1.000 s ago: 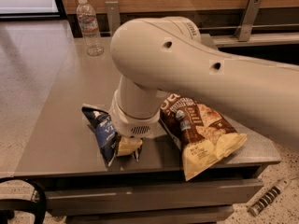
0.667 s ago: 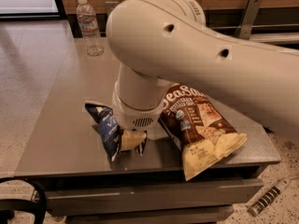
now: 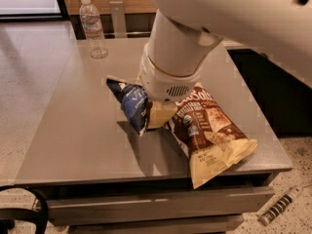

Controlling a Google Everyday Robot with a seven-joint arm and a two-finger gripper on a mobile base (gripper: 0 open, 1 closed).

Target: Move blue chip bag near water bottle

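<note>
Camera view: I see the gripper (image 3: 149, 115) under the arm's thick white wrist, over the middle of the grey bench (image 3: 73, 130). It is pinching the blue chip bag (image 3: 130, 103); a beige pad presses the bag's right face. The bag's long axis runs on a slant. Its white-edged upper end points to the far left, toward the water bottle (image 3: 92, 28), and its lower end is well clear of the bench top. The bag is dark navy foil, creased where it is pinched, and of its white lettering I can read only "VI". The bottle is clear ribbed plastic with a white cap. It stands upright at the far left corner, well apart from the bag. Just right of the gripper lies a larger brown and yellow bag (image 3: 209, 135), crinkled, with "Salt" legible.
</note>
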